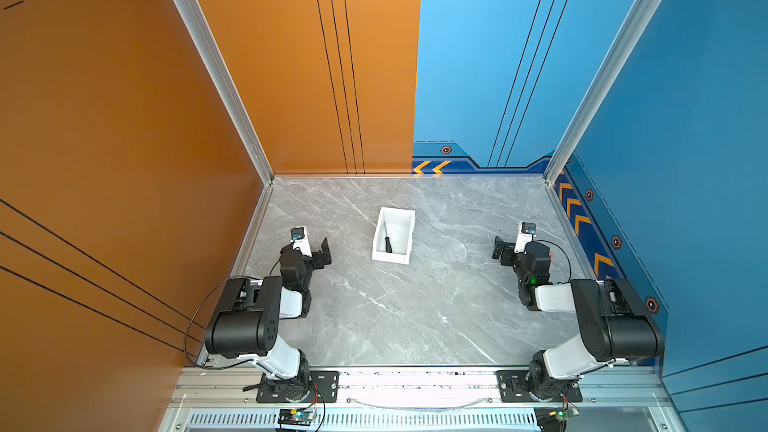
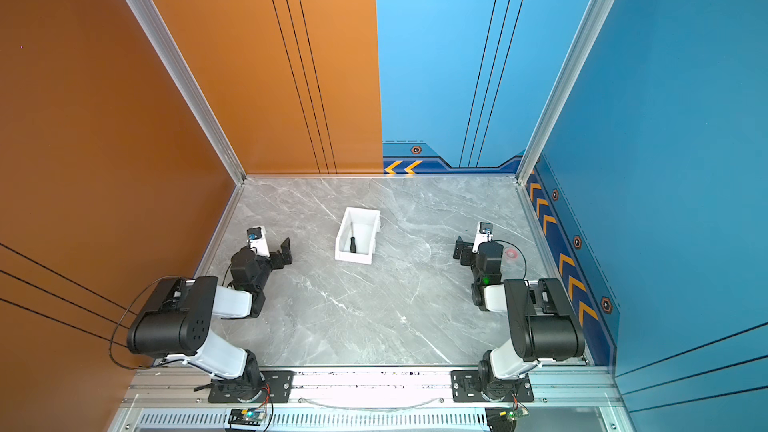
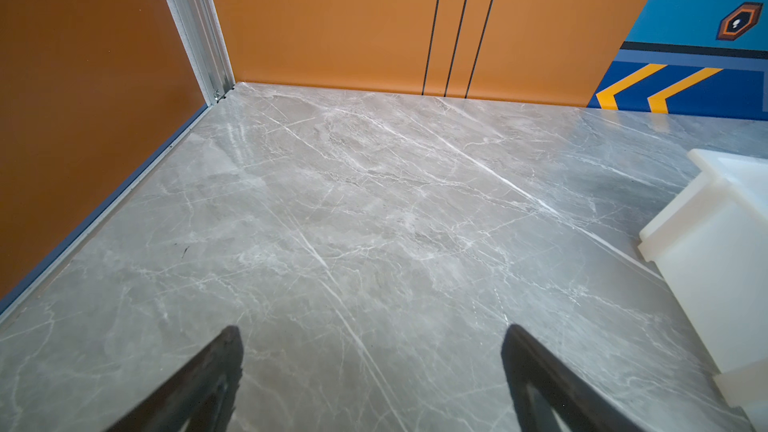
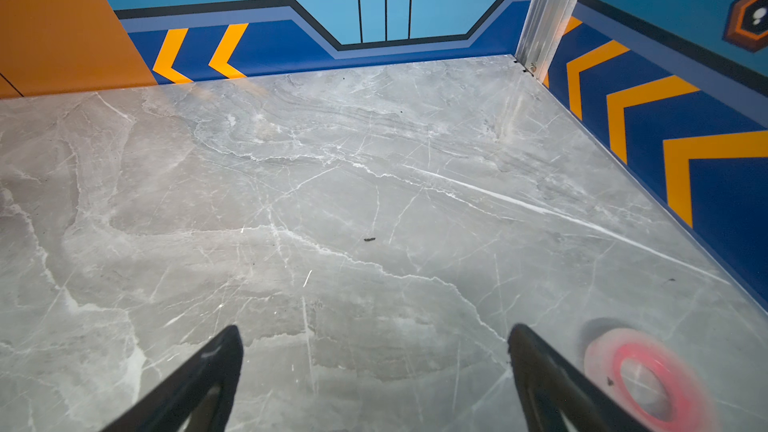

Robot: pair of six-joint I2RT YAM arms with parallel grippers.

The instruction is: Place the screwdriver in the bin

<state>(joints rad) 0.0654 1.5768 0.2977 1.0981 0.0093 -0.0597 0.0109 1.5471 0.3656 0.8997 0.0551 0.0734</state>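
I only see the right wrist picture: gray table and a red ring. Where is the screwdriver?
Observer: Both top views show the screwdriver lying inside the bin.
Operator: Where's the bin? I can't see it.
Observer: It stands between the two grippers, nearer the left gripper than the right gripper.
Operator: Is the left gripper holding anything?
Observer: No. The left wrist view shows it open and empty.
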